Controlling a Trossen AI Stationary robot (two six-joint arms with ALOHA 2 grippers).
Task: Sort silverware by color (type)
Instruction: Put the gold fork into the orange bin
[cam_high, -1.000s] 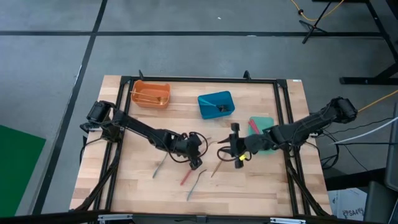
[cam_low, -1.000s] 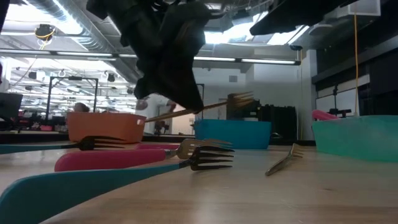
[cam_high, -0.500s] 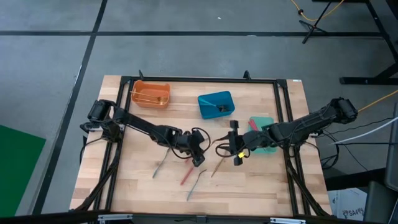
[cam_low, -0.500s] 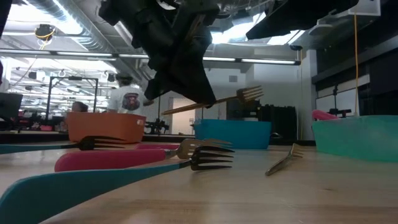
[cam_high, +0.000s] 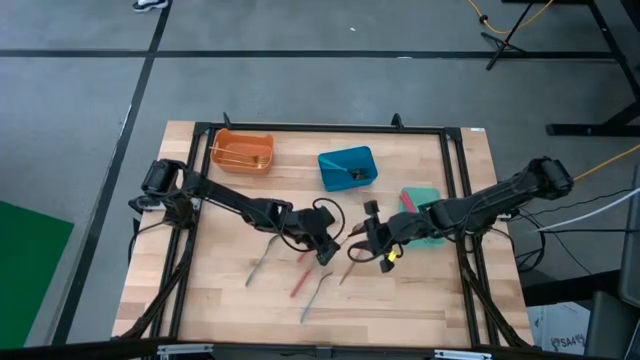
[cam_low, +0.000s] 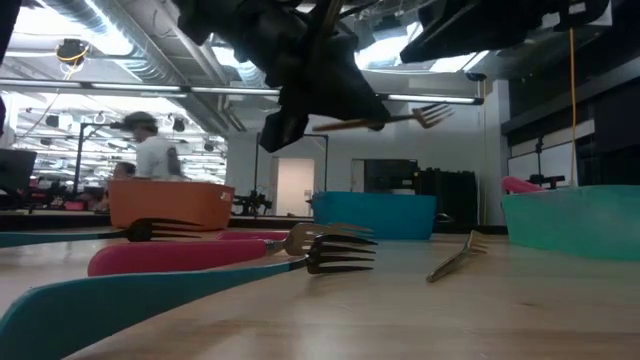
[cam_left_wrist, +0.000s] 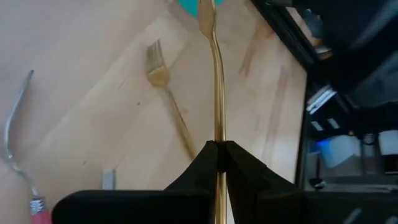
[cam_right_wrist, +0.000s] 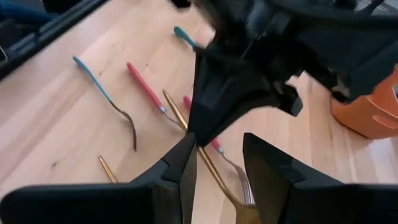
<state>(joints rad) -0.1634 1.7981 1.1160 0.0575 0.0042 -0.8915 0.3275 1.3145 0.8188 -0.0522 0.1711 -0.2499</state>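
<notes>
My left gripper (cam_high: 327, 250) is shut on a gold fork (cam_low: 390, 120) above the middle of the table. The fork sticks out ahead of the fingers (cam_left_wrist: 215, 74), with its tines toward my right gripper (cam_high: 368, 240). My right gripper is open, and in the right wrist view its fingers (cam_right_wrist: 180, 174) stand on either side of the fork's tine end (cam_right_wrist: 239, 202). I cannot tell whether they touch it. Other utensils lie flat on the wood: a gold fork (cam_left_wrist: 163, 81), a red-handled one (cam_high: 300, 282) and a silver one (cam_high: 318, 295). My left gripper pinches the gold fork's handle (cam_left_wrist: 217, 134) between its two fingers. The fork runs along the fingers and sticks out past their tips, tines away from the gripper. It is lifted clear of the table and lies roughly level in the low view.
An orange bin (cam_high: 243, 152) stands at the far left, a blue bin (cam_high: 348, 168) at the far middle, and a green bin (cam_high: 428, 200) partly under my right arm. Teal-handled and red-handled utensils (cam_right_wrist: 99, 87) lie near the front. A black frame (cam_high: 455, 180) borders the table.
My left gripper has risen with the gold fork and gone a little toward the table's right edge. The fork now hangs higher and more level than before. My right gripper has barely moved; the left gripper has brought the fork's tine end closer to it.
</notes>
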